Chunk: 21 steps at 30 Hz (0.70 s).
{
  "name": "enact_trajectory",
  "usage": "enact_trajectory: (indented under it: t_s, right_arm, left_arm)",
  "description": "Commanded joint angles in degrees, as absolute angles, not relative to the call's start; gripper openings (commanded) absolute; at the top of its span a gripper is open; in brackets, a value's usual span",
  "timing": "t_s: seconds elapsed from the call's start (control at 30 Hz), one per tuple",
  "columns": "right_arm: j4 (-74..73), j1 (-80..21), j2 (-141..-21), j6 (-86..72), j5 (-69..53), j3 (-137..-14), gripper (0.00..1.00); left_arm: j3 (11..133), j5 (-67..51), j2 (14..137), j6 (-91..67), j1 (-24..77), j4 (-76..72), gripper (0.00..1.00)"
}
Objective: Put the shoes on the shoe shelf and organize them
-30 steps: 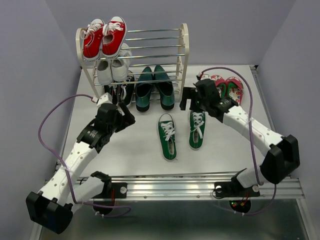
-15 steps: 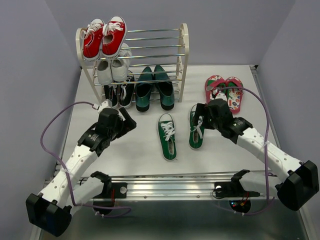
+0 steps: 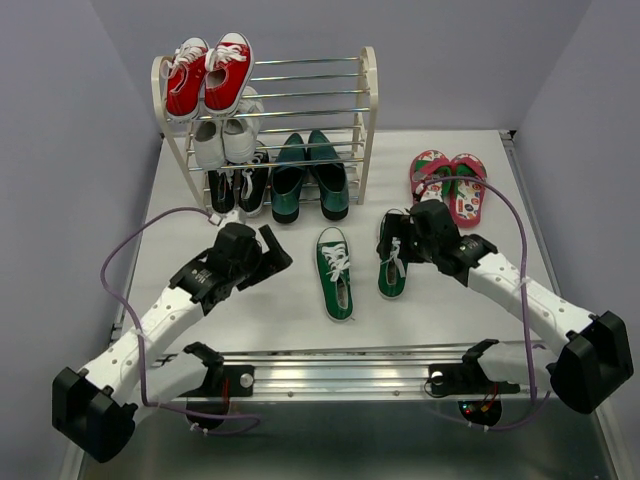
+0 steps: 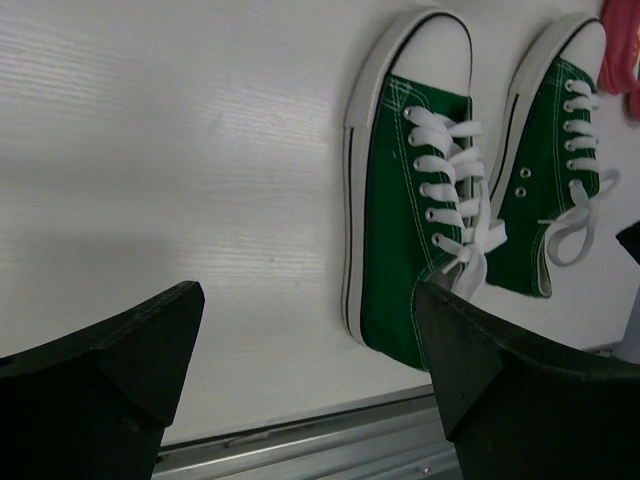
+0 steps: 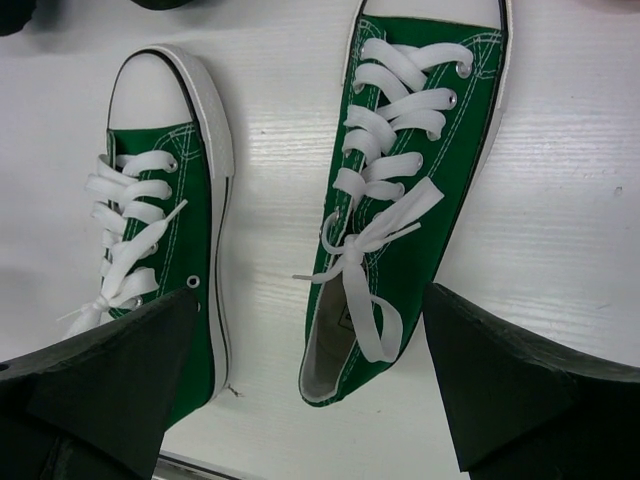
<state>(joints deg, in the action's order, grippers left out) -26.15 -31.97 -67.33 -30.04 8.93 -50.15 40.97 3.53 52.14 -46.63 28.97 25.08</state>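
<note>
1. The shoe shelf [image 3: 368, 110] stands at the counter's [image 3: 300, 310] far edge, with the teal loafers [image 3: 308, 178] at its bottom tier.
2. The green sneakers [image 3: 335, 272] lie mid-counter, toes shelfward; the flip-flops [image 3: 450, 185] lie to their right.
3. The right gripper [image 5: 310, 300] is spread wide over the right-hand sneaker's [image 5: 410, 170] heel, probably to pinch it. The left gripper [image 4: 310, 295] gapes empty.

green sneakers [image 5: 400, 200]: matt canvas | loafers [image 3: 330, 195]: glossy | shelf rods [image 3: 305, 78]: shiny metal

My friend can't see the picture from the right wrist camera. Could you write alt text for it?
Two green canvas sneakers with white laces lie side by side on a white table, toes toward the top. The right gripper is open, its black fingers in the bottom corners framing one sneaker's heel.
</note>
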Motion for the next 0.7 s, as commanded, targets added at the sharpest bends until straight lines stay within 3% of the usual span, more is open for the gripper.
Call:
enact_trajectory:
  t_s: [0.0,0.3,0.67]
  right_arm:
    - [-23.47,-32.17,-67.24,-28.74,8.87,-49.04,1.00]
    - [-23.47,-32.17,-68.64,-29.88,14.41,-48.16,1.00]
    - [-23.55,-32.17,-69.00,-27.95,15.81,-47.20,1.00]
  left_arm:
    - [40.25,0.26,52.20,-50.35,35.31,23.20,0.99]
    - [42.89,-2.11,61.95,-56.25,52.55,22.94,0.99]
    - [55.45,2.46,76.19,-52.92,60.46,27.60,0.99]
